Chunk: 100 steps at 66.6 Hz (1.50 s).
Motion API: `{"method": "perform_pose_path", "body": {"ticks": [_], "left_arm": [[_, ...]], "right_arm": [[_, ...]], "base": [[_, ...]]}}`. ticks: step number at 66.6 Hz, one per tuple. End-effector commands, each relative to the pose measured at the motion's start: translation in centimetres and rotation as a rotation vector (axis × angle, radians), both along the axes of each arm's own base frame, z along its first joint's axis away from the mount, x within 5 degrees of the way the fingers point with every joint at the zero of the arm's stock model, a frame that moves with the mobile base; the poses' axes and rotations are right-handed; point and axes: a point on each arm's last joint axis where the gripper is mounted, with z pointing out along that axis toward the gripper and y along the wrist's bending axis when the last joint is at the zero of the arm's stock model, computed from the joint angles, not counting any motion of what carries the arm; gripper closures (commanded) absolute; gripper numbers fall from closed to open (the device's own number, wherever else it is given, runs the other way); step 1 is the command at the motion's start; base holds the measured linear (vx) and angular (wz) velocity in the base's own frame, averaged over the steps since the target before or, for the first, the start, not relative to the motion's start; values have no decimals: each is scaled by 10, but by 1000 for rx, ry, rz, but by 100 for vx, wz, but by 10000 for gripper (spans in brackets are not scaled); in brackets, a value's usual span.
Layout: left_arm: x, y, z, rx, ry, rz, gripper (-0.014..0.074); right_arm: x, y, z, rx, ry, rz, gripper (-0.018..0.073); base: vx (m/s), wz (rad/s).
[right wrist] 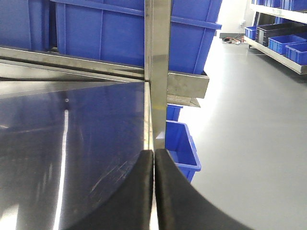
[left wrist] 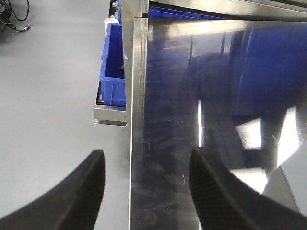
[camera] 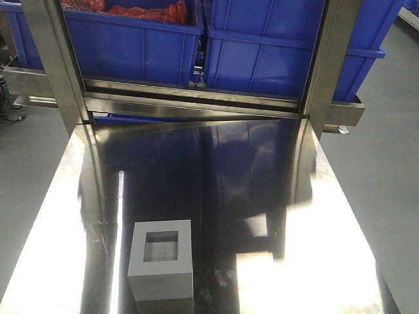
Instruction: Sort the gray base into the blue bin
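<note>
1. The left gripper [left wrist: 146,160], with black curved fingers, hangs over the left edge of the polished stainless steel table [camera: 275,196]. Its jaws stand wide apart with nothing between them.
2. The matte gray cubic base [camera: 162,265] stands on the table close to the near edge, left of centre. Its square recess faces up. Nothing touches it.
3. Beyond the far edge, two large blue plastic totes sit side by side on a steel shelf. The left-hand blue tote [camera: 131,49] holds red material. What the right-hand blue tote [camera: 281,55] holds cannot be seen.
4. The right gripper [right wrist: 154,160] hangs over the right edge of the table. Its black fingers are pressed together and hold nothing.
5. A smaller blue bin [right wrist: 184,148] sits below the table's right edge.
</note>
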Motion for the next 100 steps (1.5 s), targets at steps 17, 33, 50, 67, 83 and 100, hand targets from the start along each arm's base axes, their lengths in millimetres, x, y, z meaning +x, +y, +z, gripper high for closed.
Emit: {"method": "perform_pose_path", "body": {"ticks": [17,33,50,67,83,100], "left_arm": [[7,-9,21,-202,-142,-1,200],[23,-27,20,-358,-122,-144,200],[51,-52,10,-486,-51,-398,200],[83,-60,32,-460,12,-498,200],[98,-83,61,-354,68,-542,200],[104,-121,59,-206,190,-560,200]], "right_arm": [[0,0,6,-21,-81,3,564],[0,0,6,-21,-82,3,564],[0,0,6,-21,-83,3,564],[0,0,6,-21,-83,3,564],[0,0,6,-21,-83,3,564],[0,0,6,-21,-83,3,564]], "base": [[0,0],[0,0],[0,0],[0,0],[0,0],[0,0]]}}
